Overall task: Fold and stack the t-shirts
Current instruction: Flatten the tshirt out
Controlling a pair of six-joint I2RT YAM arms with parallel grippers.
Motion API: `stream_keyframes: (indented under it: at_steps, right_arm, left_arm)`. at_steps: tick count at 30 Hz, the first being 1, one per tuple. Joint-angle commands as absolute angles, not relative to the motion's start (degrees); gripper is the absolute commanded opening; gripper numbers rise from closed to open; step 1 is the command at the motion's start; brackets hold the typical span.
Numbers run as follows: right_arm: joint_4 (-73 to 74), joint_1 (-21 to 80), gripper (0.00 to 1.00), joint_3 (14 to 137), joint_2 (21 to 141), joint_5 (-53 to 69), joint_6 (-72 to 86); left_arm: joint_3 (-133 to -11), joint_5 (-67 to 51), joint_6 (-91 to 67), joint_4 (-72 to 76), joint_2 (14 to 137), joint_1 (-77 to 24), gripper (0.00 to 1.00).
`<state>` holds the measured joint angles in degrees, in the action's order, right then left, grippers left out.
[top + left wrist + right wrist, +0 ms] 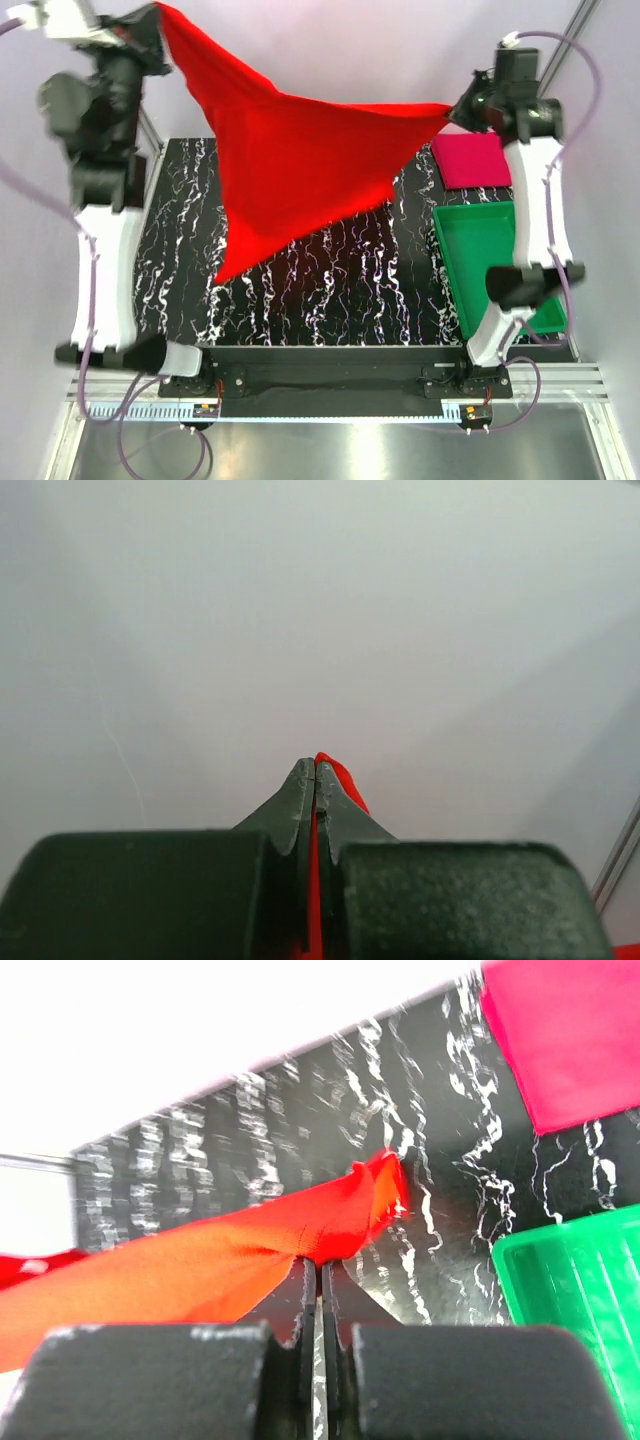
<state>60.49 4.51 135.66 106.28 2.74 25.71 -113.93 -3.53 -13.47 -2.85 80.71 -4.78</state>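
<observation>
The bright red t-shirt (300,170) hangs stretched in the air above the black marbled table (330,290), its lowest corner near the table. My left gripper (160,40) is raised high at the upper left, shut on one corner of the red t-shirt (340,775). On the right, my right gripper (452,112) is shut on the opposite edge of the red t-shirt (250,1250). The pinkish-crimson t-shirt (472,160) lies folded flat at the table's back right, also seen as a pinkish-crimson t-shirt (570,1030) in the right wrist view.
A green plastic tray (480,240) stands on the table's right side, in front of the folded shirt; the green tray (570,1300) lies below my right gripper. White walls surround the table.
</observation>
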Motion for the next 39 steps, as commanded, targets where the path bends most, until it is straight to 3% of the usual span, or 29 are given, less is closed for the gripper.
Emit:
stream_keyframes:
  at_steps: [1,8,18,27,33,39]
  right_arm:
    - [61.17,4.66,0.00,130.54,94.70,3.78,26.02]
    - [60.56,5.18,0.00,124.02,79.48,6.59,26.89]
    - [60.73,6.06,0.00,124.80,69.69,7.03,29.26]
    - [50.37,6.06,0.00,117.17,79.53,6.15,34.98]
    - [42.11,5.98,0.00,111.45,93.76,8.43,36.65]
    - [38.67,5.98,0.00,117.75,115.54,6.24,33.84]
  left_arm:
    - [-112.24,-1.06,-12.13,0.27,72.63,-4.75,0.00]
    - [-111.62,-0.79,-11.25,-2.63,58.12,-4.66,0.00]
    - [-117.16,-0.18,-10.90,-5.10,52.12,-4.66,0.00]
    - [-113.74,2.37,-5.02,-9.14,66.34,-4.66,0.00]
    - [-98.80,3.95,-1.07,-3.61,77.57,-4.13,0.00]
    - [-93.08,6.94,2.46,4.56,93.75,-3.60,0.00]
